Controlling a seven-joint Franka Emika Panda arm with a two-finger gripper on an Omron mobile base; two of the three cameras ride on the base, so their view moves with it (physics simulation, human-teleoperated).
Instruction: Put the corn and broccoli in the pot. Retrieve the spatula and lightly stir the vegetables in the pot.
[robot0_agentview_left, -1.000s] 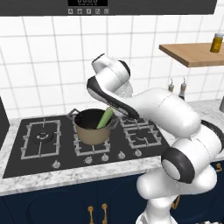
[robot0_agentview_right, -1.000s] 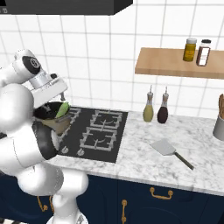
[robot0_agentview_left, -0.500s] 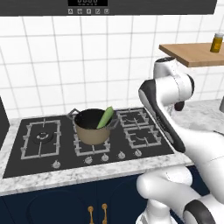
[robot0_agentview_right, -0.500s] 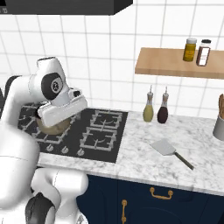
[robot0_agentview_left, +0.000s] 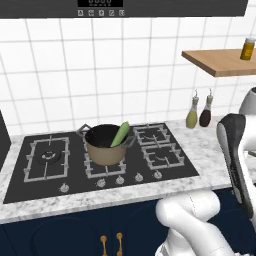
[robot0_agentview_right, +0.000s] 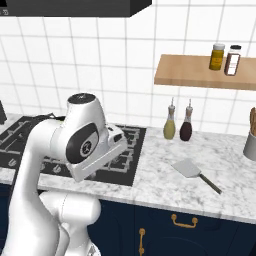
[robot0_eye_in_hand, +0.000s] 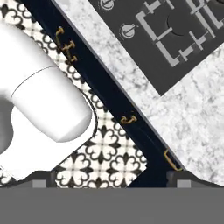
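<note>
Corn in the pot, spatula lying on the table

The corn (robot0_agentview_left: 120, 134) leans in the pot (robot0_agentview_left: 105, 145) on the hob (robot0_agentview_left: 100, 157), well left of the hand; the spatula (robot0_agentview_right: 194, 172) lies flat to its right. The hand's fingertips (robot0_eye_in_hand: 43, 180) stand wide apart, released.

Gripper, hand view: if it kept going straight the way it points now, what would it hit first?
Probably the navy cabinet front below the counter edge, or the patterned floor beside it; depth is unclear.

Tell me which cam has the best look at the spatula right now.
Right base view: the spatula lies in full on the marble counter, blade and dark handle unobstructed, right of the hob. The left base and hand views give nothing usable on it.
</note>
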